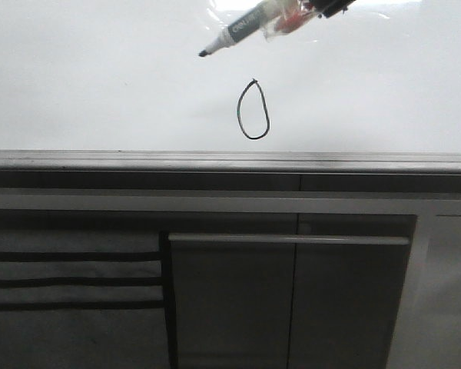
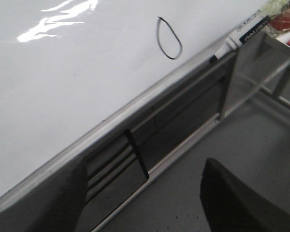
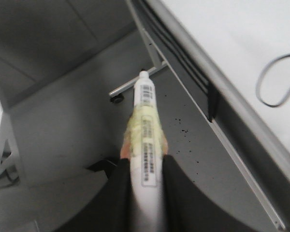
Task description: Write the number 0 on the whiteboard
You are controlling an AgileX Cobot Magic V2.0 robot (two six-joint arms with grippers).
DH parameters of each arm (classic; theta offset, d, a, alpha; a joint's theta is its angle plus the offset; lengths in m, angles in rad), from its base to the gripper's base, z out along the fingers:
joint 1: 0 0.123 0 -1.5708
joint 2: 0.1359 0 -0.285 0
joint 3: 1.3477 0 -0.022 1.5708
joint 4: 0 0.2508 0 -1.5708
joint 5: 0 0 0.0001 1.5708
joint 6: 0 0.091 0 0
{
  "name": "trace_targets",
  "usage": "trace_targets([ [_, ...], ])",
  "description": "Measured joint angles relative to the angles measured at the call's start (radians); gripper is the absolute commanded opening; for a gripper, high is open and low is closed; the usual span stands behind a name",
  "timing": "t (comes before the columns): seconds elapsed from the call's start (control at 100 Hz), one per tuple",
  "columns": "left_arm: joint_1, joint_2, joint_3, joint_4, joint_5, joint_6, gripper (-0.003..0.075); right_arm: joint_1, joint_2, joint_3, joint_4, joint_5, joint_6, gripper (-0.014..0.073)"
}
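Note:
The whiteboard (image 1: 100, 77) is glossy white with a grey edge strip (image 1: 215, 160) along its near side. The number 0 (image 1: 239, 111) is a thin black egg-shaped loop on it, narrower at the top. My right gripper (image 3: 144, 162) is shut on a white marker (image 3: 146, 125) wrapped in yellowish tape. In the front view the marker (image 1: 242, 29) hangs tilted above and left of the loop, its black tip (image 1: 203, 54) off the board. My left gripper (image 2: 145, 203) is open and empty, near the board's edge. The loop (image 2: 173, 58) shows in the left wrist view too.
A dark grey cabinet (image 1: 230, 300) with horizontal slots (image 1: 69, 280) stands under the board's edge. The right wrist view shows grey floor and a wheeled metal frame leg (image 3: 117, 96). Glare patches (image 2: 58, 19) lie on the board.

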Motion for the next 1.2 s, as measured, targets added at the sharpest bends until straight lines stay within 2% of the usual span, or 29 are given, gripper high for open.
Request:
trace_targets([
  [0.17, -0.026, 0.099, -0.044, -0.263, 0.103, 0.414, 0.0461, 0.099, -0.062, 0.046, -0.011, 0.009, -0.076, 0.0057],
  [0.27, -0.067, 0.164, -0.064, -0.36, 0.131, 0.55, 0.0461, 0.149, -0.062, 0.051, -0.036, 0.009, -0.161, 0.0057],
  [0.5, -0.149, 0.285, -0.123, -0.408, 0.153, 0.623, 0.0461, 0.248, -0.062, 0.051, -0.041, -0.016, -0.325, 0.0057],
  [0.72, -0.158, 0.32, -0.137, -0.394, 0.155, 0.626, 0.0447, 0.26, -0.062, 0.051, -0.085, -0.048, -0.35, 0.0057],
  [0.81, -0.158, 0.32, -0.137, -0.385, 0.155, 0.626, 0.0383, 0.26, -0.062, 0.051, -0.094, -0.048, -0.353, 0.0057],
  [0.98, -0.158, 0.32, -0.14, -0.384, 0.157, 0.627, 0.0193, 0.26, -0.062, 0.051, -0.09, -0.041, -0.353, 0.0057],
  [1.11, -0.158, 0.32, -0.14, -0.384, 0.162, 0.627, 0.0093, 0.26, -0.062, 0.051, -0.085, -0.034, -0.353, 0.006],
  [1.2, -0.158, 0.32, -0.14, -0.384, 0.163, 0.627, 0.0042, 0.26, -0.062, 0.051, -0.085, -0.039, -0.353, 0.0115],
])
